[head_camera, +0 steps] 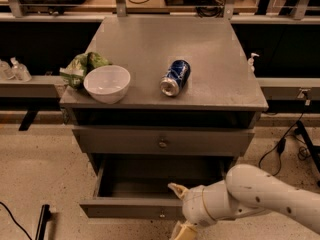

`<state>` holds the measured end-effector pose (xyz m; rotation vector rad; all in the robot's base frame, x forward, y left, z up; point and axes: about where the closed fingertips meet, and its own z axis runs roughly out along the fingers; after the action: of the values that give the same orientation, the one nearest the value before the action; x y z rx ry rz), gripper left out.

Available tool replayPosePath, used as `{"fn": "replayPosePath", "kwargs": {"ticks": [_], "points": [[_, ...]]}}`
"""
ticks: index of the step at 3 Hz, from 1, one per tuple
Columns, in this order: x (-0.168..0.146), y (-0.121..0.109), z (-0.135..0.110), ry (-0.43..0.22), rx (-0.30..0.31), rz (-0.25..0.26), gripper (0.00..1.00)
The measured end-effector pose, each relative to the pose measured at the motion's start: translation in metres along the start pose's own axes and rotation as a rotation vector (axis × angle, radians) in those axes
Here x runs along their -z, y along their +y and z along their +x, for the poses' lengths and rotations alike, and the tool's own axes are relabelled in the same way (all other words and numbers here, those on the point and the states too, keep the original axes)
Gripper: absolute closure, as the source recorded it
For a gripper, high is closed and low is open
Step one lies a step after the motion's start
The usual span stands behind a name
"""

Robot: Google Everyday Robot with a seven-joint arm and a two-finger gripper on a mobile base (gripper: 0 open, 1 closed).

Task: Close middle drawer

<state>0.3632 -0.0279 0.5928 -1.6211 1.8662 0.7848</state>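
The middle drawer (125, 207) is pulled out from the grey cabinet, its deep box showing and a small round knob (161, 215) on its front. Above it the top drawer front (120, 141) is shut. The lowest drawer is out of view. My gripper (180, 210) is at the right half of the open drawer's front, just right of the knob. It is open and holds nothing: one cream fingertip (177, 188) is over the front's top edge and the other (183, 231) is below it at the frame's bottom. The white arm (265, 196) comes in from the lower right.
On the cabinet top (210, 49) stand a white bowl (107, 83), a green bag (81, 67) behind it, and a blue can (174, 77) lying on its side. Cables (280, 149) trail on the floor to the right. A dark bar (42, 221) lies at the lower left.
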Motion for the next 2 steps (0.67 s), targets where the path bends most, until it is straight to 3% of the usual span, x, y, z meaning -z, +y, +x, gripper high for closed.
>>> {"fn": "replayPosePath", "kwargs": {"ticks": [1, 2], "points": [[-0.0574, 0.0057, 0.0629, -0.079, -0.083, -0.037, 0.0], [-0.0652, 0.0107, 0.0654, -0.092, -0.1, -0.057, 0.0]]}}
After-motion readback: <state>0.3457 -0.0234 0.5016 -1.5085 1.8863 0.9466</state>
